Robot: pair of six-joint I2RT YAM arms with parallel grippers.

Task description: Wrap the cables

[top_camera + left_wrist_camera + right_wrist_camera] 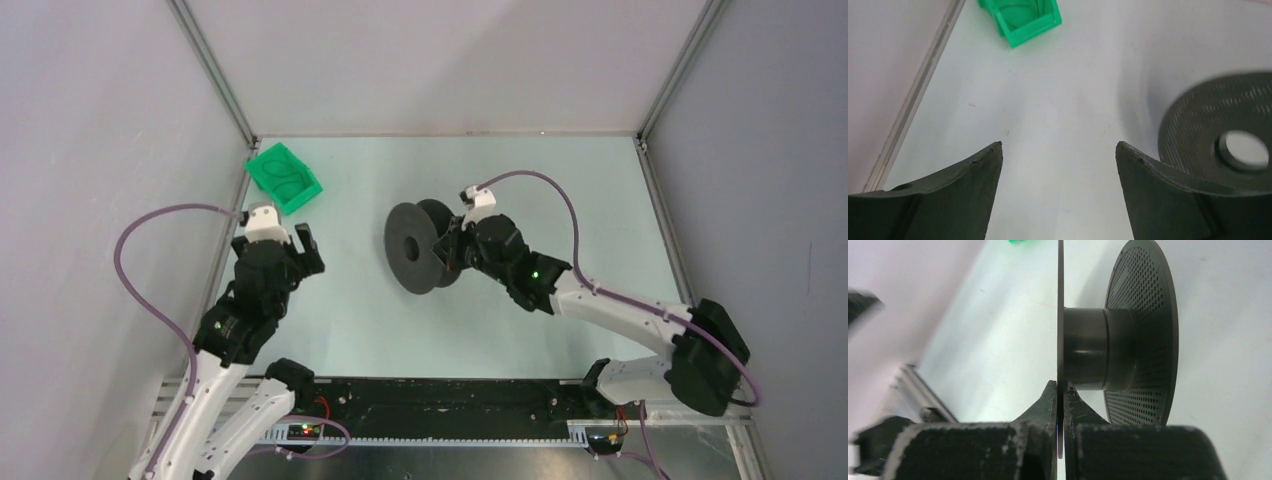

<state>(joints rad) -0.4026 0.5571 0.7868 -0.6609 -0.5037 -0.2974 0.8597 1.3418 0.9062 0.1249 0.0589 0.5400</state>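
A black spool [418, 246] with two round flanges stands on edge mid-table. My right gripper [447, 252] is shut on the thin edge of one flange; in the right wrist view the fingertips [1050, 396] pinch that flange, with the hub [1095, 349] and the perforated far flange [1148, 330] beyond. The cables [286, 180], thin black wire in loose curls, lie inside a green bin [300, 196] at the back left. My left gripper [303, 250] is open and empty, in front of the bin and left of the spool. In the left wrist view [1058, 150] it sees the bin [1024, 31] ahead and the spool [1198, 130] on the right.
Grey enclosure walls with metal frame rails [215, 70] close in the table on three sides. The left rail [913, 100] runs near my left gripper. Purple hoses [150, 225] loop off both arms.
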